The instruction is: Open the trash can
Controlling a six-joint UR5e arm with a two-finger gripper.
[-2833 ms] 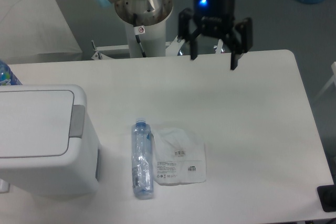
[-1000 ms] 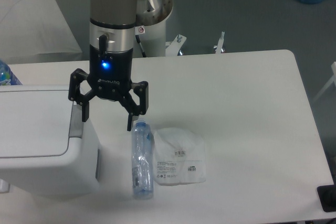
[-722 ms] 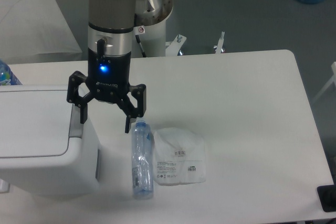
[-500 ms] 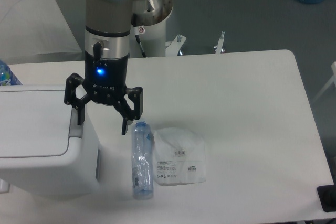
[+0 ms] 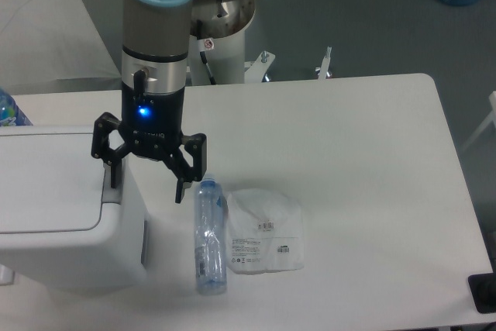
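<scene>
White trash can (image 5: 62, 207) is sitting at the table's (image 5: 372, 160) left edge, lid closed; gripper (image 5: 147, 184) is hovering spread over its right rim.

I've got one fixed cam only, so no 2nd view to overlap with. It sits high on the side of the table (image 5: 364, 129) opposite the arm base (image 5: 221, 32), looking steeply down and across at it. Mid range: table's far edge and right end are in frame, near edge partly cut at bottom, left end cut off. The bin (image 5: 58, 207) runs off frame left. Floor shows beyond the far edge, top of frame. Arm's upper part is cropped at top.
</scene>
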